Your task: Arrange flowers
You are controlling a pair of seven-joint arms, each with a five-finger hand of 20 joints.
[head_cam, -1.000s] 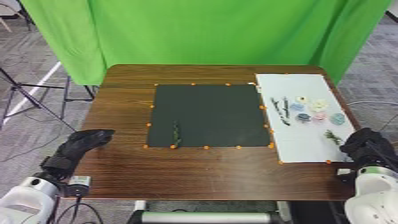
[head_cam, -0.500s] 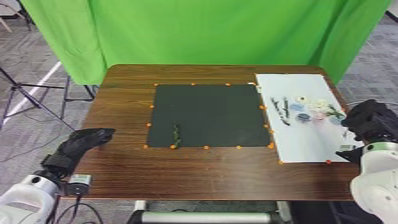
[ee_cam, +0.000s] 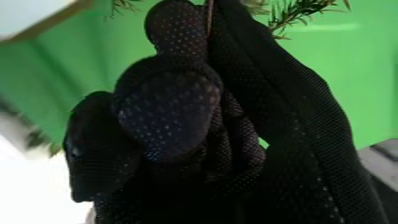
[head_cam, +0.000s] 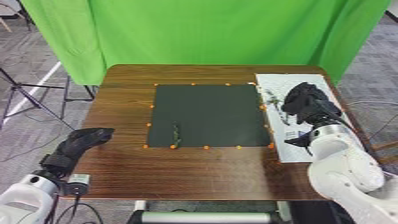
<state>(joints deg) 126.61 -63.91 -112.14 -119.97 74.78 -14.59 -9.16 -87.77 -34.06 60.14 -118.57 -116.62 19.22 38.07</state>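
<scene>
The left arm (head_cam: 25, 198) has a glossy white, rounded shell with dark round details near the wrist. Attached there is a small pale box (head_cam: 80, 178) with dark markings, above a dark grey block (head_cam: 78, 190) and a thin black cable (head_cam: 80, 202). The right arm (head_cam: 348, 167) is white too, built of smooth, bulging segments that narrow toward a pale, ringed wrist. The left hand (head_cam: 84, 141) and right hand (head_cam: 308, 103) both wear black fabric gloves. Close up, the right glove shows fine mesh, with rows of tiny pale dots across rounded, padded fingers (ee_cam: 169, 112) and a plainer, matte weave along the sides.
</scene>
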